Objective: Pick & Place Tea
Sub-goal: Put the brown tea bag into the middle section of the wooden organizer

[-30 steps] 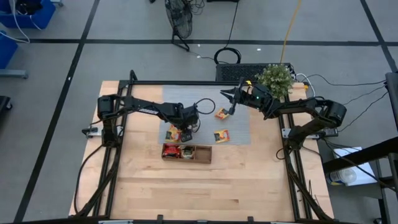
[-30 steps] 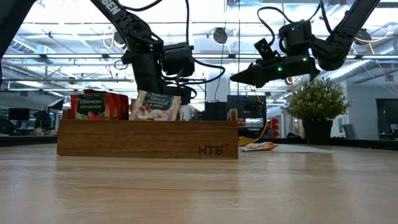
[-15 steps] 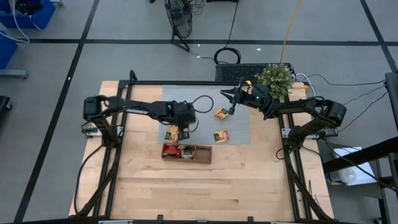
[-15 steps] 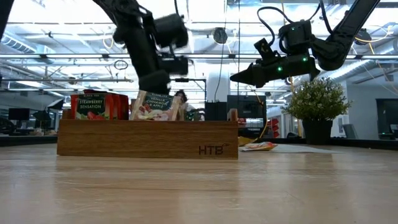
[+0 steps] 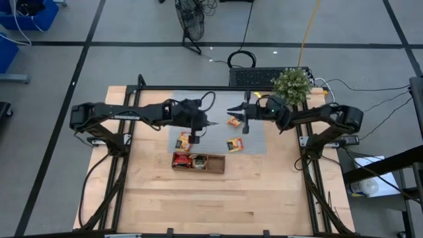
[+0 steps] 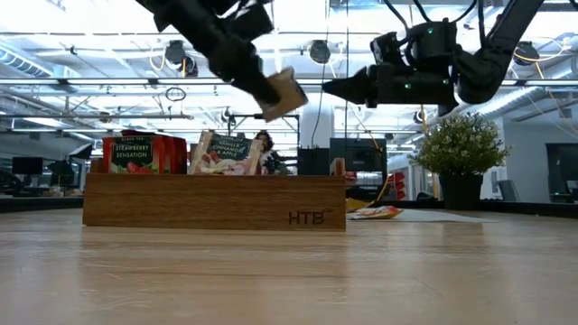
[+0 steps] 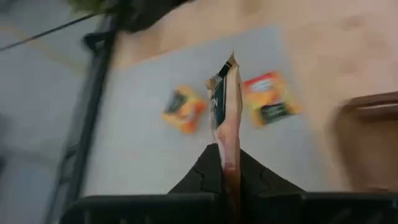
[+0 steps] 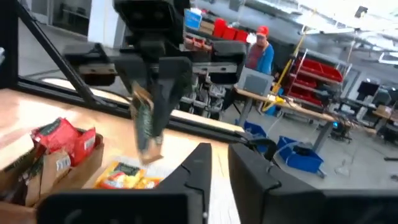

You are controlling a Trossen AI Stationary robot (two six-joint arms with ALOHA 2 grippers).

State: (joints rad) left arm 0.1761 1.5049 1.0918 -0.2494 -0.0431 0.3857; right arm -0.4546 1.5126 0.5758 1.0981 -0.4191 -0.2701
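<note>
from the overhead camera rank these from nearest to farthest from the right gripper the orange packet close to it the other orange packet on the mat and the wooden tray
From the right gripper:
1. Orange packet, on the grey mat right beside the gripper.
2. Second orange packet, on the mat's front part, toward the tray.
3. Wooden tray, off the mat on the bare wood.

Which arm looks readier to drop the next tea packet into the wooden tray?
The left: its gripper already pinches a tea packet above the grey mat, while the right gripper is empty.
</note>
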